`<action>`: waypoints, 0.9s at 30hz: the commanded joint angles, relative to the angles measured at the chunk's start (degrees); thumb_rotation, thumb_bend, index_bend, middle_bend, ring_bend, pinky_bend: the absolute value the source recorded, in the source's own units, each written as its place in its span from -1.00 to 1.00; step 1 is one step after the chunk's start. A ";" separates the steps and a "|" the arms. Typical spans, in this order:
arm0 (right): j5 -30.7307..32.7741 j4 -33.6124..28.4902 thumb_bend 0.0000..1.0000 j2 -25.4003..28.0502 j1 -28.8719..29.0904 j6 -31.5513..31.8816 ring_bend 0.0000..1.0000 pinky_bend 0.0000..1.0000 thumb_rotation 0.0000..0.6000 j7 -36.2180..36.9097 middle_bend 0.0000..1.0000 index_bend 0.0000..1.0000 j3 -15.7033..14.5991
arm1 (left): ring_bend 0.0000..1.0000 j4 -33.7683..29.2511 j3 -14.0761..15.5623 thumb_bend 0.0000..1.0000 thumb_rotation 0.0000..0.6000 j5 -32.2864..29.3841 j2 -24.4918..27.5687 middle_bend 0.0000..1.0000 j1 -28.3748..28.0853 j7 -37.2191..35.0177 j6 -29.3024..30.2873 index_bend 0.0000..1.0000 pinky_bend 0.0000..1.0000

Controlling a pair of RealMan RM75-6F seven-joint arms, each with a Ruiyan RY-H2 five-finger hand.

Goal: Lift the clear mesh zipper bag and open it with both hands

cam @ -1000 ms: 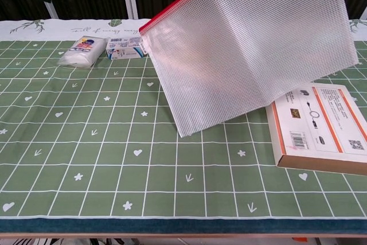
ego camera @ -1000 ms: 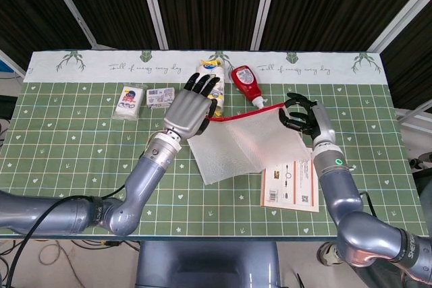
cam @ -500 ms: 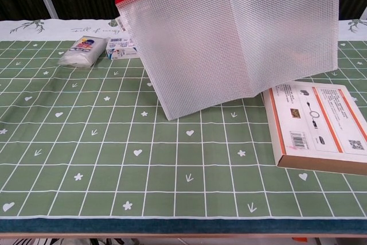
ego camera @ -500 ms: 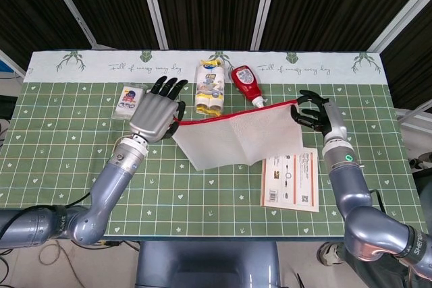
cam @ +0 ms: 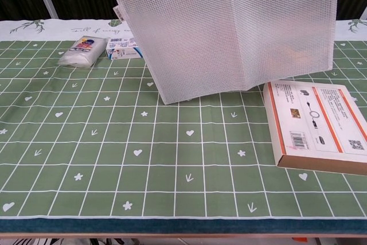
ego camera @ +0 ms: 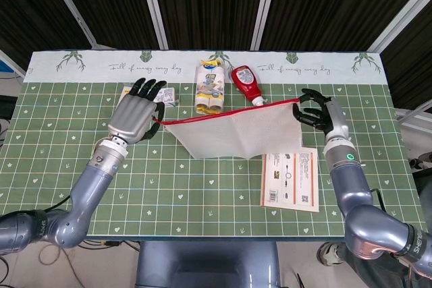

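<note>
The clear mesh zipper bag (ego camera: 233, 133) hangs in the air above the worktop (ego camera: 81, 166), stretched between the two hands by its red zipper edge (ego camera: 223, 114). The left hand (ego camera: 133, 115) pinches the left end of this edge, where the zipper pull seems to be, though it is too small to see surely. The right hand (ego camera: 317, 114) grips the right top corner with curled fingers.

Compared with one second ago, the left hand has moved far to the left, from beside the yellow snack pack (ego camera: 210, 87) to a place near the small blue-and-white box (ego camera: 165, 95). The red edge is now longer and more straight. The right hand has shifted only slightly.

In the chest view the bag (cam: 229, 32) hangs more upright than before, and its lower edge has risen, so it no longer covers the corner of the flat cardboard box (cam: 315, 125). The ketchup bottle (ego camera: 248, 84) and the white packet (cam: 83, 51) lie where they were.
</note>
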 commanded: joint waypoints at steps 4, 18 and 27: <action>0.02 0.45 0.06 0.20 -0.04 0.18 -1.00 -0.58 1.00 0.34 -0.63 0.24 -0.01 | -1.00 0.22 0.48 -0.22 1.00 0.93 1.08 -0.86 1.28 -0.63 -0.12 0.18 -1.00; -0.44 0.30 0.02 0.28 -0.14 -0.51 -1.00 -0.58 1.00 0.69 -0.67 0.17 -0.65 | -1.00 -0.19 0.60 -0.23 1.00 2.09 2.72 -0.86 3.66 -2.25 -0.77 0.16 -1.00; -6.49 -0.97 -0.46 1.03 -0.66 -3.44 -1.00 -0.59 1.00 -2.44 -1.00 -0.96 -4.07 | -1.00 -0.77 0.07 -0.63 1.00 2.22 2.91 -0.97 4.15 -2.63 -1.06 -0.30 -1.00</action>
